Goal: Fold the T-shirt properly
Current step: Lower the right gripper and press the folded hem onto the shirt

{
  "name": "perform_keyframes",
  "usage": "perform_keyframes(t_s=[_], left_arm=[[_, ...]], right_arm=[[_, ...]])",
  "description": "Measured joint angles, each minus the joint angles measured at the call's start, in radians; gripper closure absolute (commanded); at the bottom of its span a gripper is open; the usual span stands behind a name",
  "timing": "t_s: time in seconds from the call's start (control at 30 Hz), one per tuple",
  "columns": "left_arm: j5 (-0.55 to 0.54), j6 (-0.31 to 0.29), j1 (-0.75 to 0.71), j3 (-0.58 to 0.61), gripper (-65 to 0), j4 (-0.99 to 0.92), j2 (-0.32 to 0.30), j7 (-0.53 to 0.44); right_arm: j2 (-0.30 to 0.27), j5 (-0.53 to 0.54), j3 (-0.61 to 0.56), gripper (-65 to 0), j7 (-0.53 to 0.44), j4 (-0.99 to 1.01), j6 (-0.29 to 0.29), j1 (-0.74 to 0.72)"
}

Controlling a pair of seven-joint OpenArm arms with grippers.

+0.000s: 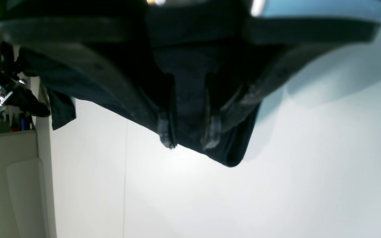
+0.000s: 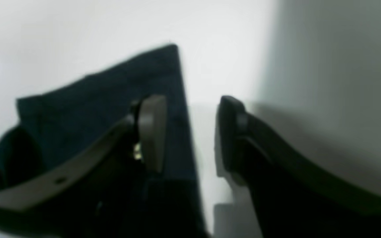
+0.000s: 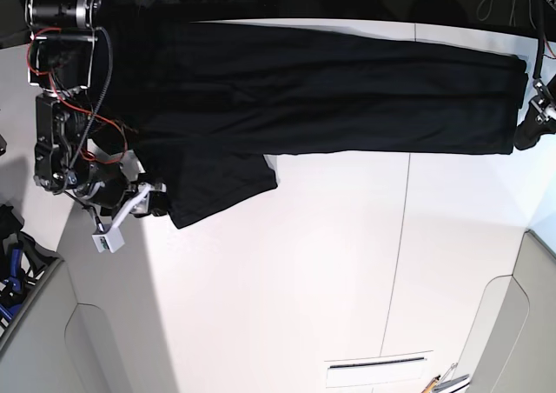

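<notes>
The black T-shirt (image 3: pixel 330 89) lies spread flat along the far side of the white table (image 3: pixel 304 280), with one sleeve (image 3: pixel 221 184) sticking out toward the table's middle. My left gripper (image 3: pixel 527 135) is at the shirt's right corner. In the left wrist view the left gripper (image 1: pixel 189 137) is partly open over the black cloth (image 1: pixel 233 148), well above the table. My right gripper (image 3: pixel 156 206) is at the sleeve's left edge. In the right wrist view the right gripper (image 2: pixel 190 125) is open, one finger over the cloth (image 2: pixel 111 92) and the other over bare table.
A seam (image 3: pixel 401 236) runs across the table. The table's left edge is beside the right arm, with red cables (image 3: pixel 65 71) and a white tag (image 3: pixel 104 241) there. A slot (image 3: pixel 378 371) lies near the front edge. Grey panels flank both front corners.
</notes>
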State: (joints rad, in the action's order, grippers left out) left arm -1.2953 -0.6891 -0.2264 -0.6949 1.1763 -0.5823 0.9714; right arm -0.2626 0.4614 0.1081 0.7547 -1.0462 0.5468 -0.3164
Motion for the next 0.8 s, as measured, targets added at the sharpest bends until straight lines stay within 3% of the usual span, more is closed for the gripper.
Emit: perform_keyframes(t_s=[0.17, 0.23, 0.3, 0.43, 0.57, 0.8], left_arm=[[0.000, 0.000, 0.000, 0.000, -17.0, 0.000, 0.000, 0.000], [0.000, 0.000, 0.000, 0.000, -17.0, 0.000, 0.001, 0.000], [0.001, 0.000, 0.000, 0.000, -17.0, 0.000, 0.000, 0.000], [0.000, 0.000, 0.000, 0.000, -17.0, 0.000, 0.001, 0.000], [0.000, 0.000, 0.000, 0.000, -17.0, 0.000, 0.001, 0.000], [0.000, 0.000, -0.001, 0.000, -17.0, 0.000, 0.001, 0.000]], right_arm=[[0.042, 0.010, -0.009, -25.0, -0.005, 0.012, 0.000, -0.011], [0.054, 0.009, -0.009, -15.3, -0.001, 0.013, 0.000, -0.011], [0.061, 0.010, -0.010, 0.0, 0.012, 0.016, 0.000, -0.011], [0.063, 0.018, -0.011, 0.0, 0.037, 0.015, 0.000, -0.011], [0.064, 0.095, -0.010, 0.0, 0.175, -0.052, 0.003, 0.007], [0.095, 0.146, -0.012, 0.0, 0.261, -0.445, 0.003, 0.167]])
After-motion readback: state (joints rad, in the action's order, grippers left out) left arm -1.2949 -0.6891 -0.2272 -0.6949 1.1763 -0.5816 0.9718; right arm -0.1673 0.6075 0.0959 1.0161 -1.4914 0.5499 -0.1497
